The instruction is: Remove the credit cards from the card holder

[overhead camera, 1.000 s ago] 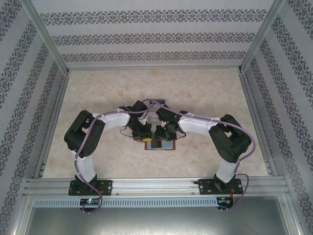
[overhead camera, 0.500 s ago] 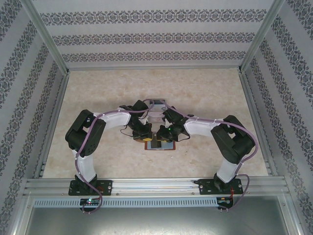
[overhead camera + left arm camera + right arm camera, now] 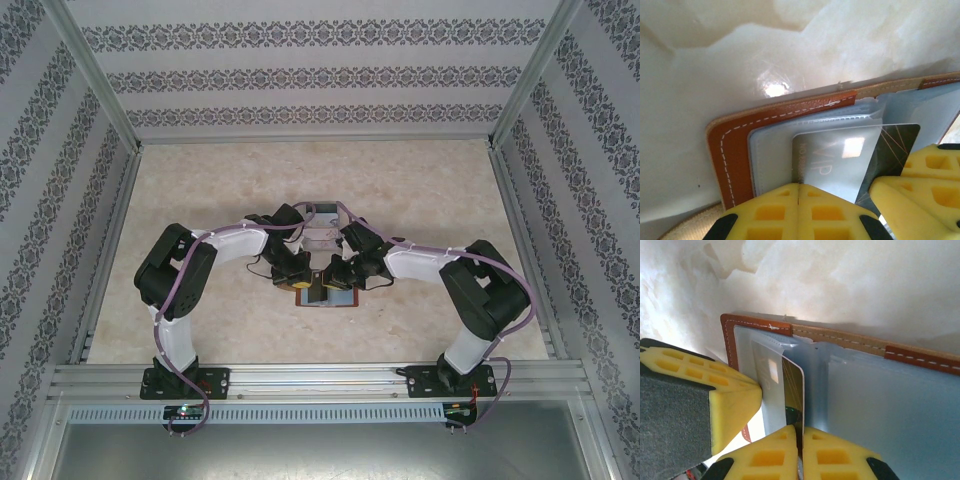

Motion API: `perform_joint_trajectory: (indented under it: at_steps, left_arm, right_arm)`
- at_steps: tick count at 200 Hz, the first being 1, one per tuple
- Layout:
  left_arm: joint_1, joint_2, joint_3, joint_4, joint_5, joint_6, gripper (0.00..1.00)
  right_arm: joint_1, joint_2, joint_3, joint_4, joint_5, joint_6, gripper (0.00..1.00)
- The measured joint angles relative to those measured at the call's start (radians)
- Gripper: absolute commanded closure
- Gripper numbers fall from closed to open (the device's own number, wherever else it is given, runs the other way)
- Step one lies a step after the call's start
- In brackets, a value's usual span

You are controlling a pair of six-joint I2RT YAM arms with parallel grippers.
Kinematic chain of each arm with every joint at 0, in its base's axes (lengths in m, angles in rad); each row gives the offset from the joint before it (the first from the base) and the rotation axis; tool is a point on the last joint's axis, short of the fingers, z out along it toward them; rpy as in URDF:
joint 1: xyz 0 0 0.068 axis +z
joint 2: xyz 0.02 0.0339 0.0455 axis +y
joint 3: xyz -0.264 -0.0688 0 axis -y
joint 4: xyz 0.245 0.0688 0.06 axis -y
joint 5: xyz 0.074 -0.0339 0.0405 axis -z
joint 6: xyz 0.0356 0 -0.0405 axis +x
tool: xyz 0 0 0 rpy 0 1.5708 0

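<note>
The reddish-brown card holder (image 3: 735,150) (image 3: 325,298) lies open on the table, its pale grey-blue sleeves (image 3: 880,400) facing up; in the top view it sits under both wrists. A dark "VIP" credit card (image 3: 840,160) is still partly in the left sleeve. Its end with thin gold lines stands tilted out of the pocket. My right gripper (image 3: 801,429) is shut on this dark card's edge. My left gripper (image 3: 798,186) is shut and presses down on the left half of the holder, over the same card. The two grippers almost touch (image 3: 322,278).
The holder lies on a pale marbled tabletop (image 3: 220,190) near the front middle. A small clear tray (image 3: 322,225) sits just behind the grippers. Patterned walls with metal rails (image 3: 110,240) close in the table on three sides.
The right arm's elbow has swung out to the right and its wrist has shifted slightly over the holder. The left arm has stayed in place.
</note>
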Motion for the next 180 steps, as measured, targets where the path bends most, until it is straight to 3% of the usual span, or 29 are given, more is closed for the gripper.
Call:
perform_joint_trajectory:
  at_steps: [94, 180]
  left_arm:
    - [-0.006, 0.001, 0.000, 0.000, -0.013, 0.003, 1.00]
    - [-0.006, 0.001, 0.000, 0.000, -0.013, 0.003, 1.00]
  right_arm:
    - [0.002, -0.050, 0.083, -0.241, 0.172, -0.124, 0.92]
    - [0.022, -0.060, 0.112, -0.305, 0.233, -0.131, 0.92]
